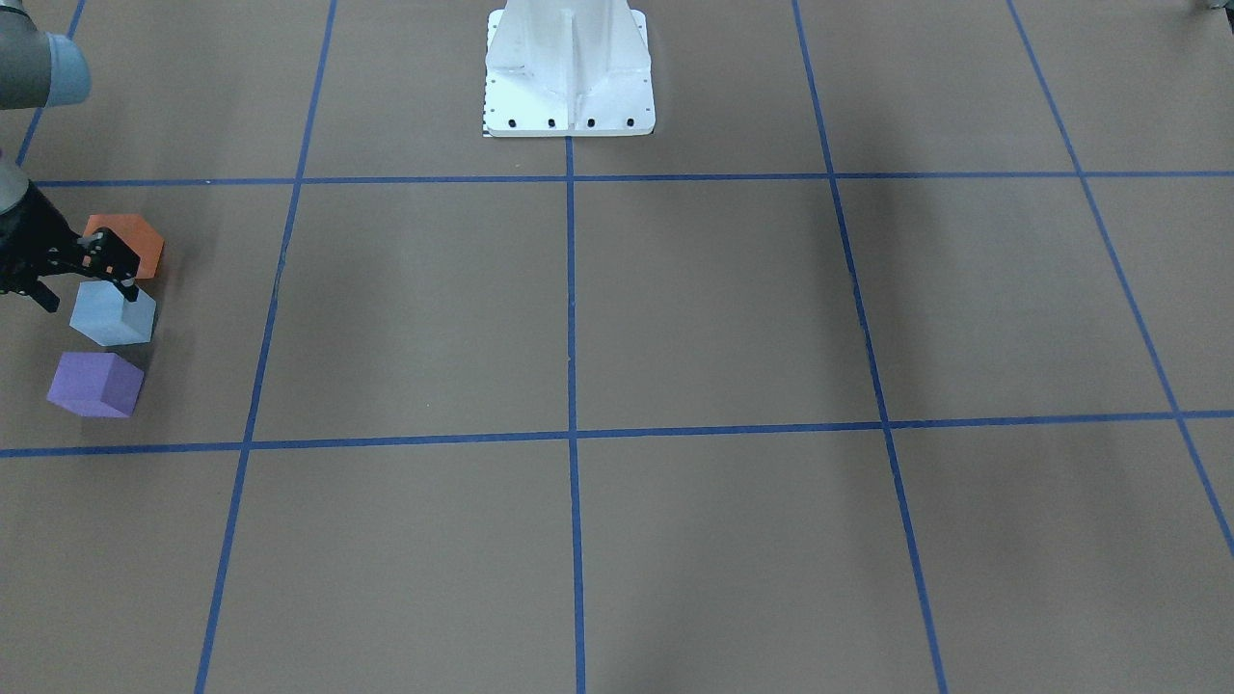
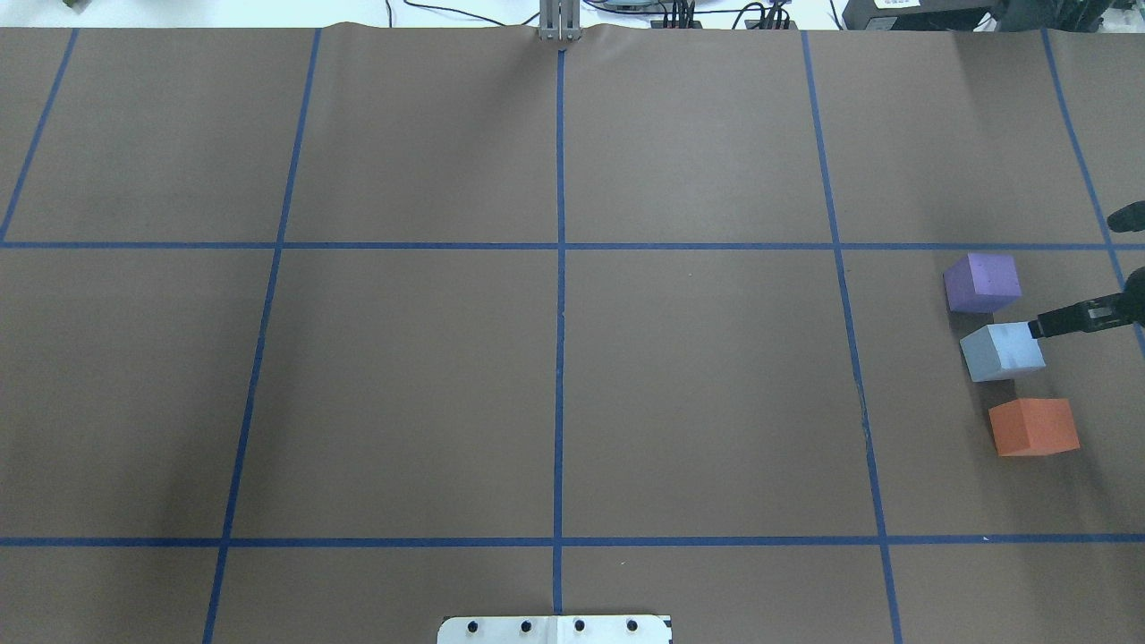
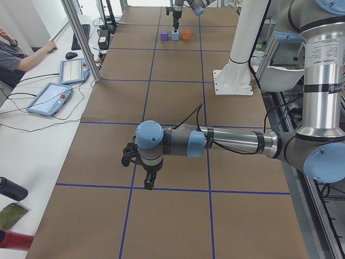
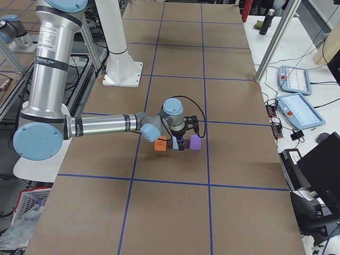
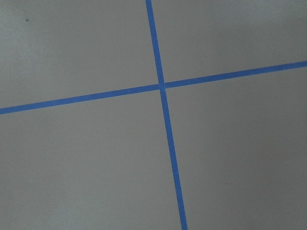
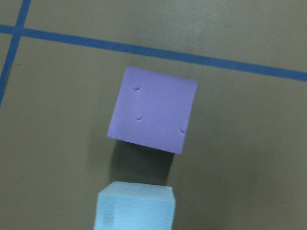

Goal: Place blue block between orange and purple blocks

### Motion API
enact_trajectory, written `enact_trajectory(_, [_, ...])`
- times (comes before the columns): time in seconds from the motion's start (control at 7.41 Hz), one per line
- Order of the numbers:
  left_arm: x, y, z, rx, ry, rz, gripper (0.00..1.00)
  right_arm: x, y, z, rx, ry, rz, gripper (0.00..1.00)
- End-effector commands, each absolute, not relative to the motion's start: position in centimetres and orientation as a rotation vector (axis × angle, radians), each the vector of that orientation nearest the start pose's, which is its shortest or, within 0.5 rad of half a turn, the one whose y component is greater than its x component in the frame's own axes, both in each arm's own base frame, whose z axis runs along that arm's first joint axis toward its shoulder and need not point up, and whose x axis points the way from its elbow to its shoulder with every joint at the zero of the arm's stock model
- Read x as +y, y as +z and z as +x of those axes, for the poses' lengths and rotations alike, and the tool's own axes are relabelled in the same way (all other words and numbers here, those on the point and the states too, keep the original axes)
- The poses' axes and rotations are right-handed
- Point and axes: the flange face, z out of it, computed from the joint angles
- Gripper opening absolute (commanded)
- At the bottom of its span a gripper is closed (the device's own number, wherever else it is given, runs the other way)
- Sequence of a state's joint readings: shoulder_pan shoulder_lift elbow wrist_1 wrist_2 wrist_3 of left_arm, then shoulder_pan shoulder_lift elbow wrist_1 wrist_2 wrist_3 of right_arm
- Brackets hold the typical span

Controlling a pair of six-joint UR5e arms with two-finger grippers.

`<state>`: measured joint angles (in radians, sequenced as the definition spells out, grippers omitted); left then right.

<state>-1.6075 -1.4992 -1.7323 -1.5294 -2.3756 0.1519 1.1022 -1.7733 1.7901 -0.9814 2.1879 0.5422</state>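
Observation:
The light blue block (image 1: 114,313) stands on the table in a row between the orange block (image 1: 130,243) and the purple block (image 1: 94,384). The overhead view shows the same row: purple (image 2: 982,282), blue (image 2: 1002,351), orange (image 2: 1033,427). My right gripper (image 1: 89,297) is open and empty, hovering at the blue block's outer side. One of its fingers (image 2: 1069,320) reaches over the block's top edge. The right wrist view shows the purple block (image 6: 152,109) and the blue block's top (image 6: 135,207), with no fingers. My left gripper (image 3: 143,172) hangs low over the table far from the blocks; I cannot tell whether it is open or shut.
The white robot base (image 1: 569,77) stands at the table's middle. Blue tape lines (image 5: 163,86) grid the brown table. The blocks sit near the table's end on my right. Tablets (image 4: 297,109) and a seated person (image 3: 16,54) are beyond the far edge.

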Motion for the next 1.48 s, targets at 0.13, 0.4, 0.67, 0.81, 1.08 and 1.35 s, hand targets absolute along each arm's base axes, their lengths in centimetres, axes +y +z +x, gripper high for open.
enact_trajectory(0.13, [-46.0,61.4,-7.9,0.796,0.129,0.123,1.0,-43.1,58.7,0.3,-0.8,-0.206,0.257,1.0])
enact_trajectory(0.4, [-46.0,61.4,-7.8,0.799,0.132,0.125,1.0,-40.6,60.3,4.1,-0.768,-0.18,0.193,1.0])
enact_trajectory(0.67, [-45.6,62.0,-7.9,0.785,0.141,0.129,1.0,-39.2,62.3,4.4,-0.77,-0.148,0.151,1.0])
enact_trajectory(0.81, [-45.7,61.7,-8.2,0.791,0.134,0.136,1.0,-39.1,62.1,4.4,-0.774,-0.148,0.155,1.0])
enact_trajectory(1.08, [-45.5,60.8,-8.3,0.792,0.14,0.154,1.0,-39.3,61.8,4.4,-0.779,-0.149,0.16,1.0])
enact_trajectory(1.35, [-45.7,60.6,-8.3,0.793,0.146,0.162,1.0,-39.2,61.8,4.4,-0.781,-0.148,0.159,1.0])
